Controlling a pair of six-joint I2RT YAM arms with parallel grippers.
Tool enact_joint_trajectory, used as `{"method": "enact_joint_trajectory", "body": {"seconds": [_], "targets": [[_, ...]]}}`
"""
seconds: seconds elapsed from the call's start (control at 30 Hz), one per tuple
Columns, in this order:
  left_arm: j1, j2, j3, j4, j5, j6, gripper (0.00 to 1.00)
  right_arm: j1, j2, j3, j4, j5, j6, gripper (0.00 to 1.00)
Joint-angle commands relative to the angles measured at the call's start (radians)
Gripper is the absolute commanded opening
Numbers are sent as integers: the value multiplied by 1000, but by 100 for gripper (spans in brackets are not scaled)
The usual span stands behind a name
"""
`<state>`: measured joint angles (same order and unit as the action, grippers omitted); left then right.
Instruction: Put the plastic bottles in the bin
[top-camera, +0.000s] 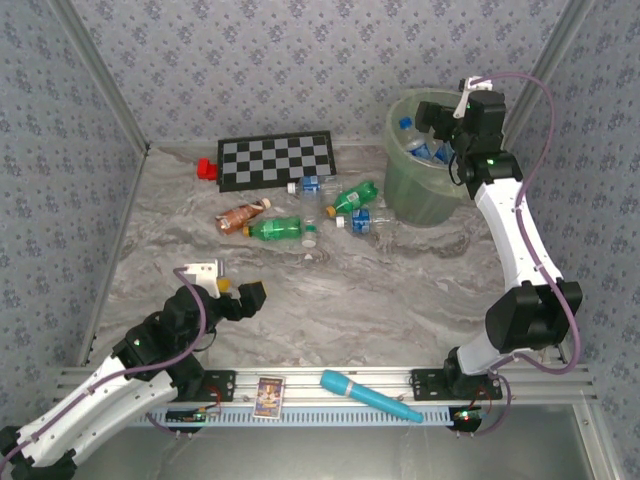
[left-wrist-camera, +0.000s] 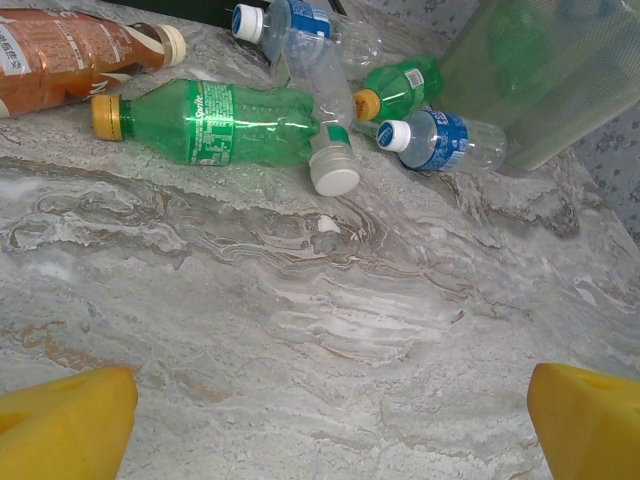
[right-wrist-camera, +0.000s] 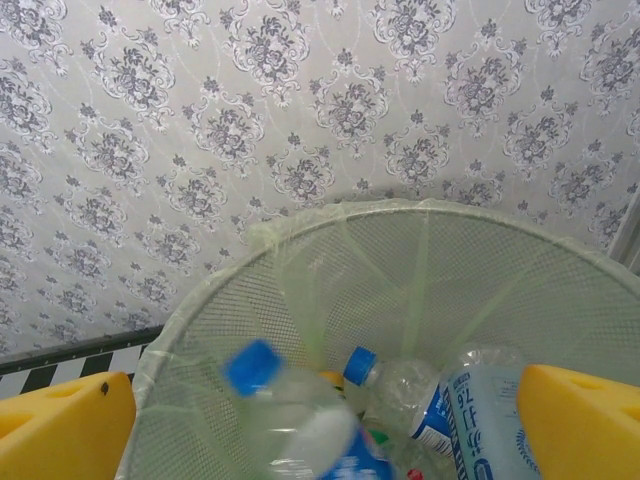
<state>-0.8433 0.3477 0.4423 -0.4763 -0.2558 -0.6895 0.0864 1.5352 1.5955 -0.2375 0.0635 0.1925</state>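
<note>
A: Nearest the lens, the yellow fingers (left-wrist-camera: 60, 425) of the left gripper (left-wrist-camera: 330, 420) sit at the two bottom corners. They are spread wide, with bare marble table (left-wrist-camera: 300, 300) between them.

B: So it pinches nothing?

A: Nothing. From above it hangs low over the table near its own base, well apart from the bottles.

B: Where do those lie?

A: In a loose cluster between the checkerboard (top-camera: 278, 158) and the bin (top-camera: 425, 190). The brown bottle (left-wrist-camera: 70, 55) is at the left. Beside it lies the big green bottle (left-wrist-camera: 230, 122) with a yellow cap, and a white-capped clear bottle (left-wrist-camera: 325, 100) lies against its base end. The small green bottle (left-wrist-camera: 400, 88) and the blue-labelled bottle (left-wrist-camera: 440, 140) lie just beside the bin's wall.

B: And the other arm?

A: The right gripper (top-camera: 448, 118) is over the bin's mouth, its fingers (right-wrist-camera: 580, 420) wide apart. A blurred blue-capped bottle (right-wrist-camera: 290, 410) shows between them and touches neither. More clear bottles lie below it in the bag-lined bin.

B: Anything else?

A: A red block (top-camera: 207, 168) by the board, and a turquoise tube (top-camera: 370, 396) on the front rail.
</note>
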Motion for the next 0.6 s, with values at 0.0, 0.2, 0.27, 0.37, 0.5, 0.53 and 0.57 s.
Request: {"method": "enact_joint_trajectory", "body": {"seconds": [0.0, 0.2, 0.27, 0.37, 0.5, 0.53, 0.57], "targets": [[7, -8, 15, -2, -15, 15, 100, -6, -44, -5, 7, 6, 12, 100], [9, -6, 7, 10, -7, 8, 100, 8, -61, -14, -7, -4, 10, 100], [9, -9, 6, 7, -5, 7, 100, 20, -68, -20, -9, -2, 3, 100], [9, -9, 4, 6, -4, 4, 100, 49, -80, -34, -11, 11, -15, 100], [10, -7, -11, 22, 4, 0, 100, 107, -103, -56, -13, 26, -27, 100], [10, -5, -15, 25, 6, -1, 100, 123, -107, -59, -17, 31, -32, 100], [10, -3, -18, 30, 9, -2, 100, 144, -110, -65, -19, 38, -41, 100]]}}
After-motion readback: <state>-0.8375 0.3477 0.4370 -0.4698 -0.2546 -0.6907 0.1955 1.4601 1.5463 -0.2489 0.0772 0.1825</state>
